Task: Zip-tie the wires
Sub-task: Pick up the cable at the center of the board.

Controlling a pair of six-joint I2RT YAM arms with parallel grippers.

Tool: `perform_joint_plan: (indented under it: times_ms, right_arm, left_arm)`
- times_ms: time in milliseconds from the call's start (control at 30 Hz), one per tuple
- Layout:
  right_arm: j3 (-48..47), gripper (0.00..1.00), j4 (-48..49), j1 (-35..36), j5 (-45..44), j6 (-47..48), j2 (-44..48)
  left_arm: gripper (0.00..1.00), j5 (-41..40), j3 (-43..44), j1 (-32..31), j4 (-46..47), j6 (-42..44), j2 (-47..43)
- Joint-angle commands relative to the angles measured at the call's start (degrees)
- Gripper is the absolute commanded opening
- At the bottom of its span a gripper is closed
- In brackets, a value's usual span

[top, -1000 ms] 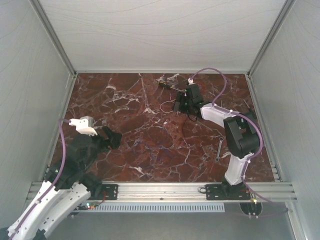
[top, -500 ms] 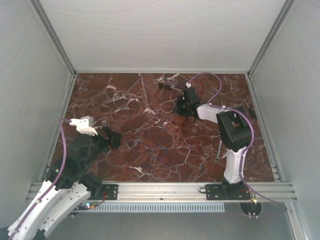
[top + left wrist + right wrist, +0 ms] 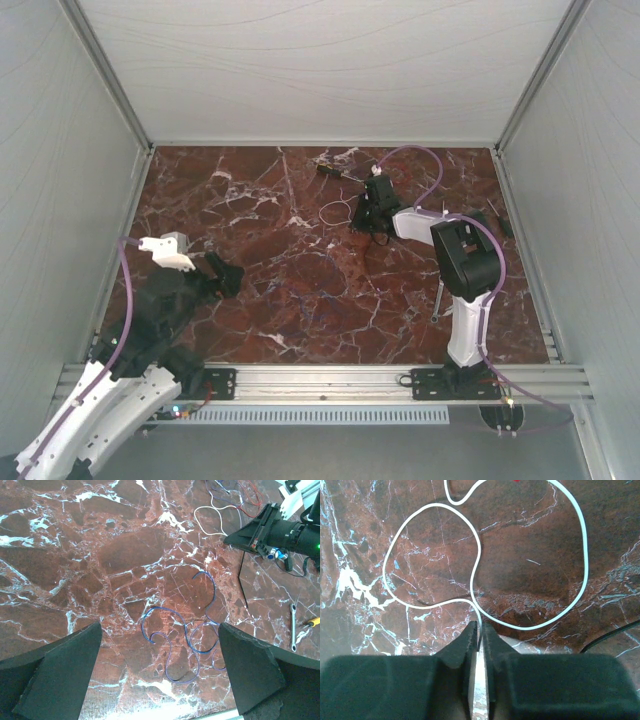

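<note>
Two sets of black jaws over one red marble tabletop (image 3: pixel 280 250): right jaws pinch one thin white looped wire (image 3: pixel 587 560); left jaws gape wide near one thin blue curly wire (image 3: pixel 214 591).

Tabletop (image 3: pixel 260 250): red-brown marble pattern with white veining, glossy.

Enclosure: plain white panels at back (image 3: pixel 320 70), left (image 3: pixel 50 160) and right (image 3: pixel 590 160), joined by metal corner posts.

Wrench (image 3: pixel 437 300): small, silver, lying flat on the right side of the tabletop, its long axis running roughly near to far.

Left wrist view: yellow-orange piece (image 3: pixel 312 622) just beside the wrench (image 3: pixel 293 628), cut by the frame edge. Kind unreadable.

Small dark object (image 3: pixel 328 170) near the far edge, and another (image 3: pixel 500 218) by the right panel. The first is a screwdriver; the other is too small to identify.

Near edge: aluminium rail (image 3: pixel 320 378), with a white slotted duct (image 3: pixel 310 414) below it.
</note>
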State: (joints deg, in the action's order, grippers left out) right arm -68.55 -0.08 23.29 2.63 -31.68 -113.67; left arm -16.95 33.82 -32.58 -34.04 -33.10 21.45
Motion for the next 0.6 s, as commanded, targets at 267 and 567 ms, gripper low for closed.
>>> perform_joint_plan:
  times_ms: [267,567]
  right_arm:
    - [-0.9,0.0,-0.9,0.8,3.0,1.4,5.7]
    - [-7.2,0.0,-6.8,5.2,6.1,3.9,13.6]
  left_arm:
    - [1.0,0.4,0.3,1.2,0.9,0.9,-0.1]
    - [1.0,0.7,0.3,1.6,1.1,1.1,-0.3]
